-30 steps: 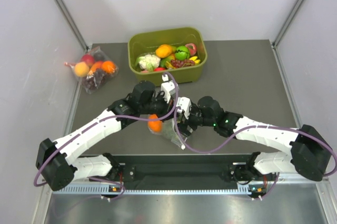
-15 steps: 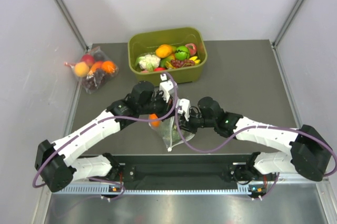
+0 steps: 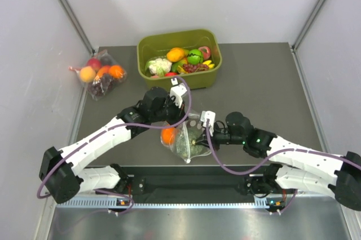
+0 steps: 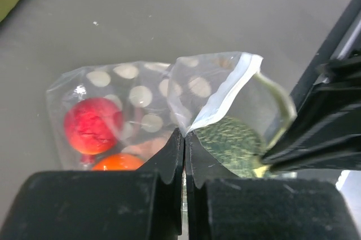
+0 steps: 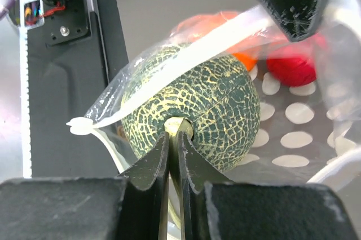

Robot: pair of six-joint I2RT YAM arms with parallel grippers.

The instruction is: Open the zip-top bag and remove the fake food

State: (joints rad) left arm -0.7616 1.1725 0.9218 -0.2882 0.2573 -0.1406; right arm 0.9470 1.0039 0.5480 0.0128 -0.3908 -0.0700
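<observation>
— How far along is it?
— Partway, I'd say. The zip-top bag [image 3: 189, 141] is at the lower centre of the overhead view, near the bottom edge of the counter [image 3: 265, 82]. Its mouth looks parted: in the left wrist view the white zip strip curls away from the other lip. Nothing is out yet, though. The melon [image 5: 194, 110], red fruit [image 4: 92, 124] and orange fruit [image 4: 115, 163] all seem to lie inside the film.
— And the arms?
— They reach in from either side, wrists bent toward the middle. The left fingers [image 4: 166, 158] are pinched tight on one lip. The right fingers [image 5: 151, 167] are clamped on the opposite lip, right in front of the melon. What's left is getting the food out
</observation>
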